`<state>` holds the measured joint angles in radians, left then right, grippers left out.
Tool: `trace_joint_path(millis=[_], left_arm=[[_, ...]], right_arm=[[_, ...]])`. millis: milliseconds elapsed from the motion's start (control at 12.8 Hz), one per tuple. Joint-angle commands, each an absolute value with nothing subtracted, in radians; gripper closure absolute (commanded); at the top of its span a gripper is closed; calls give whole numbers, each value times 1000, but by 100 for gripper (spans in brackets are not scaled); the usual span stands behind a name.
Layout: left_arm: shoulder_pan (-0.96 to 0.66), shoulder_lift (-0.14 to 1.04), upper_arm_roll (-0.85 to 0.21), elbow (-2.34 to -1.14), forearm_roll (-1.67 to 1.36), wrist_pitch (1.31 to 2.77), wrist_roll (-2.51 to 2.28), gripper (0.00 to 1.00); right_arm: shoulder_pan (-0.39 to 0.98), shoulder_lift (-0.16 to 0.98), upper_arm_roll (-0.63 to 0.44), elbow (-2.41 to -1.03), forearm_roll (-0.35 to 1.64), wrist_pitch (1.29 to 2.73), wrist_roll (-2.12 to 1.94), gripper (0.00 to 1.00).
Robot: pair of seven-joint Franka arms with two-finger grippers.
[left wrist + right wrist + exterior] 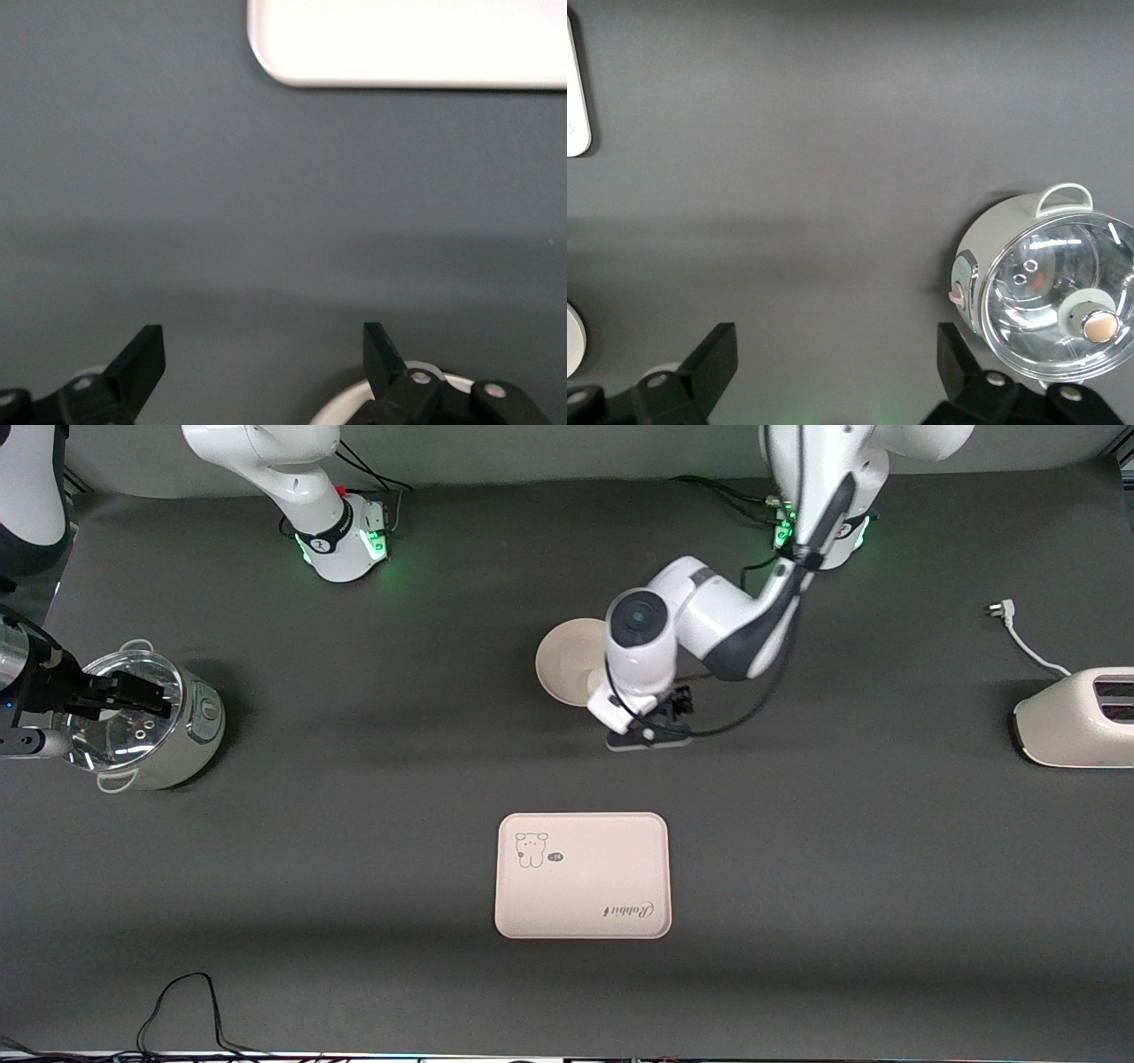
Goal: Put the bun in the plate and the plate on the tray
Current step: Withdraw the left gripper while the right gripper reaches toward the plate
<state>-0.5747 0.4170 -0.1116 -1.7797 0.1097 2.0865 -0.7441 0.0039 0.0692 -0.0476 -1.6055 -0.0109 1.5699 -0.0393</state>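
On the dark table [842, 850], the tray [582, 875] is seen nearest the front camera, lying flat and empty. Farther from the camera, at about twelve o'clock from the tray, the left hand [660, 717] is held low with its fingers [142, 359] spread wide and nothing between them, the plate [567, 660] lying just beside it; the bun cannot be made out. The right hand [133, 695] is held wide and empty over the lidded pot [155, 731] at the right arm's end, with a toaster [1076, 717] at the left arm's end.
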Motion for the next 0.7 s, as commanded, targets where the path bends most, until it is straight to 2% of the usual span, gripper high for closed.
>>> trace_joint_path(millis=[0,156,234,624], left_arm=[[-470,388,-124,-1651,110,1907,-521,0],[-402,350,-121,-1589,110,1813,-392,0],[-355,319,-123,-1589,110,1812,-362,0],[-117,174,-123,-1595,65,1725,-181,0]], right_arm=[[73,-38,-49,-1730,1,1600,-20,0],[159,-78,-48,-1776,30,1618,62,0],[226,-81,-48,-1787,64,1626,143,0],[651,-48,-46,-1789,72,1713,685,0]])
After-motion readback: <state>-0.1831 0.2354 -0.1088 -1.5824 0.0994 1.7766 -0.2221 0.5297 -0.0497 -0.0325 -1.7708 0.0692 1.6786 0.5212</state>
